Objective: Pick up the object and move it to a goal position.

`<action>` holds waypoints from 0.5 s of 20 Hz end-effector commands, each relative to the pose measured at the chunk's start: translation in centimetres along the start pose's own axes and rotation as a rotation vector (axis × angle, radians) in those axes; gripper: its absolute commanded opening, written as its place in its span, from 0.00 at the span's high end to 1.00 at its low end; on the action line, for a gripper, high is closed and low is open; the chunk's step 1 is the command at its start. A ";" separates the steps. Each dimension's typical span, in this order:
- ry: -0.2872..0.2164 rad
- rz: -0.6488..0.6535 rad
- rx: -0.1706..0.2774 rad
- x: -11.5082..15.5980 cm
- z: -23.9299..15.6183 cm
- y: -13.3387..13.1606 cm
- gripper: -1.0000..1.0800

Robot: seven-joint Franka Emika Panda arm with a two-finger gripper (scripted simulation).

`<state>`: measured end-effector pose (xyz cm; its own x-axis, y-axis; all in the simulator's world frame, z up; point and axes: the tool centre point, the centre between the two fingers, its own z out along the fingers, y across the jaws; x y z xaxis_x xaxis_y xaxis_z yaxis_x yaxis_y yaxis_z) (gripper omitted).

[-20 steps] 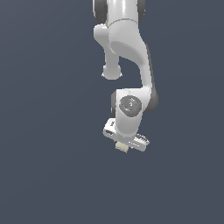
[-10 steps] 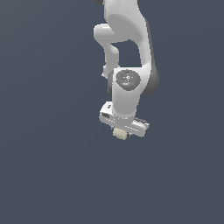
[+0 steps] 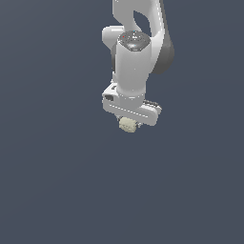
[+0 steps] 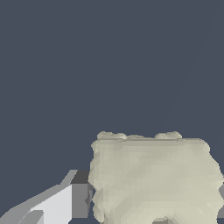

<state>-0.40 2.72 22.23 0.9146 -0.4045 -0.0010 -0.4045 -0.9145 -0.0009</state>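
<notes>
Your end effector (image 3: 129, 123) was clamped on the object (image 3: 127, 125), which hung just below the white hand at its 6 o'clock. The pick looked done. The carry to the goal was left, and no goal marker showed in either view.

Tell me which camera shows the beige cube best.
The wrist view: the cube fills much of the frame, its rough mottled surface clear, a finger beside it. The exterior view shows only a small pale lump under the gripper.
</notes>
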 end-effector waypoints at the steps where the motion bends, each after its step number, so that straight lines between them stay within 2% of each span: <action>1: 0.000 0.000 0.000 -0.9 -2.3 0.9 1.00; 10: 0.000 0.000 0.000 -4.5 -11.5 4.2 1.00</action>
<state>-5.34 0.93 32.08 0.9146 -0.4044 -0.0009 -0.4044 -0.9146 -0.0010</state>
